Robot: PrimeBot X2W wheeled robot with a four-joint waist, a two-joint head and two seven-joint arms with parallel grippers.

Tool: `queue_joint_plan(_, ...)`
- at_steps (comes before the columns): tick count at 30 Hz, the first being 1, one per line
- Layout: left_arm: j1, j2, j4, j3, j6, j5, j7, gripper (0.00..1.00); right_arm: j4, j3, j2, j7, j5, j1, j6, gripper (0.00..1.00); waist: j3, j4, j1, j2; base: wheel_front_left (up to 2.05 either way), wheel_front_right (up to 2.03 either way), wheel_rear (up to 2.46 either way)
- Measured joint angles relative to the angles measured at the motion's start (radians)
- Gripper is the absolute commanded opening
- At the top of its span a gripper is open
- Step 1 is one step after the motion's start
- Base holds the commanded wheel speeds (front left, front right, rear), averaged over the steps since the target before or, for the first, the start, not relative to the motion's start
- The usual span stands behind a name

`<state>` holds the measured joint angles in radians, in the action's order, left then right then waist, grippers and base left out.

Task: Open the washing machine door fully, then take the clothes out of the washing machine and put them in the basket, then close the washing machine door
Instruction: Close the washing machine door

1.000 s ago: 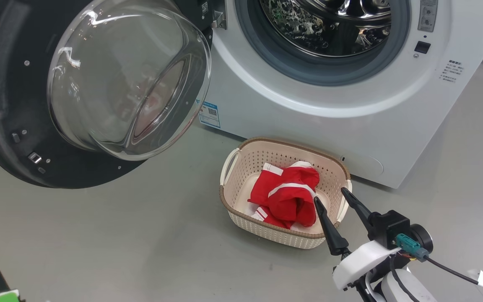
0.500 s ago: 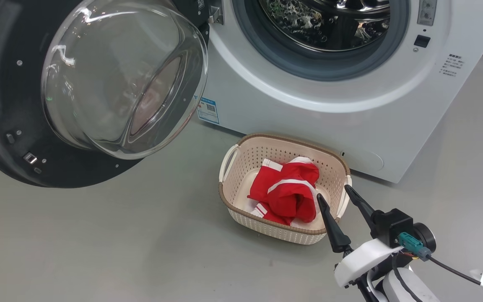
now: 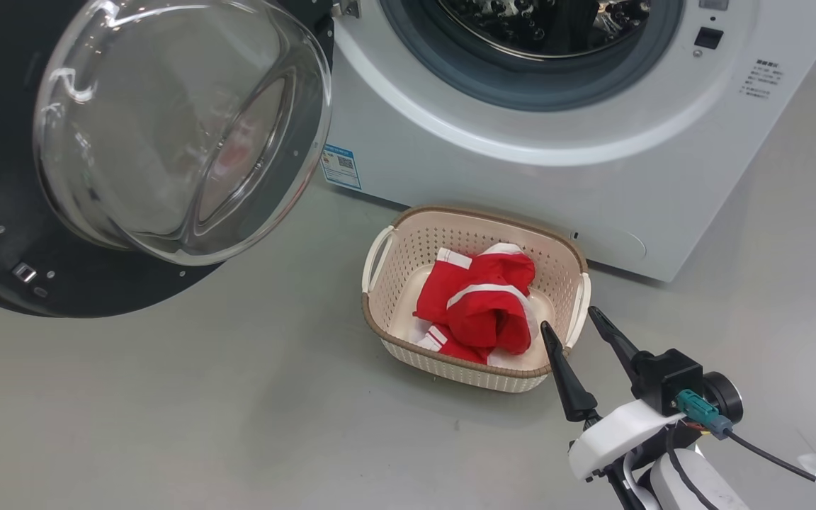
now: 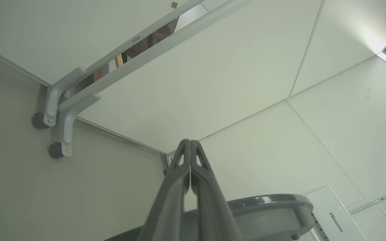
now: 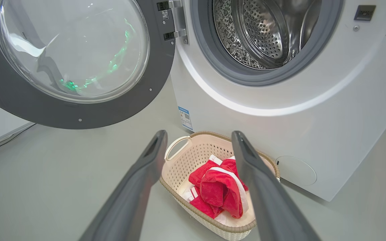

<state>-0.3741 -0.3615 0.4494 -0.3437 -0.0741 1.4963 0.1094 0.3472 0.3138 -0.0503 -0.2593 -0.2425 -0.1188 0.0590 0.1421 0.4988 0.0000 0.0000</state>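
Note:
The washing machine [image 3: 521, 177] stands with its door [image 3: 167, 127] swung wide to the left, and its steel drum [image 5: 263, 33] looks bare. On the floor in front sits the cream basket [image 3: 408, 248] with the red clothes [image 3: 482, 304] bunched inside. My right gripper [image 3: 569, 319] hovers open just beside the basket's near right corner, nothing between its fingers. In the right wrist view the right gripper [image 5: 199, 134] frames the basket [image 5: 179, 167] and the clothes [image 5: 219, 190]. My left gripper [image 4: 190, 142] is shut and empty, pointing up at white panels above the door's rim [image 4: 266, 204].
Grey floor [image 3: 238, 411] spreads left of and before the basket. The open door overhangs the floor at the left. A cable [image 3: 769, 457] trails from my right wrist. A grey wheeled frame [image 4: 62, 117] stands against the white panels.
The head camera has shifted, so the whole scene sits higher and further left. My left fingertip has left the lower left corner. My right gripper stays open, drawn slightly back from the basket.

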Motion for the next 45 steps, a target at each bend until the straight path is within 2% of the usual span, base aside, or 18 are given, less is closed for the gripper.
queue_joint_plan(12,-0.102,-0.018,0.108,0.002,0.035,0.047,-0.066,0.0,-0.01,-0.002,-0.017,0.0,0.015,-0.022,0.0,1.0,0.065,-0.046,0.0,0.0,0.0,0.0,0.0)
queue_joint_plan(21,-0.154,-0.009,0.178,0.013,0.044,0.094,-0.119,0.0,-0.013,-0.017,-0.025,0.0,0.017,-0.029,0.0,1.0,0.098,-0.074,0.0,0.0,0.0,0.0,0.0)
queue_joint_plan(24,-0.17,0.006,0.194,0.022,0.042,0.102,-0.143,0.0,-0.013,-0.024,-0.028,0.0,0.017,-0.03,0.0,1.0,0.102,-0.075,0.0,0.0,0.0,0.0,0.0)
queue_joint_plan(45,-0.196,-0.01,0.275,0.044,-0.002,0.149,-0.285,0.0,-0.01,-0.031,-0.026,0.0,0.016,-0.031,0.001,1.0,0.08,-0.055,0.0,0.0,0.0,0.0,0.0)
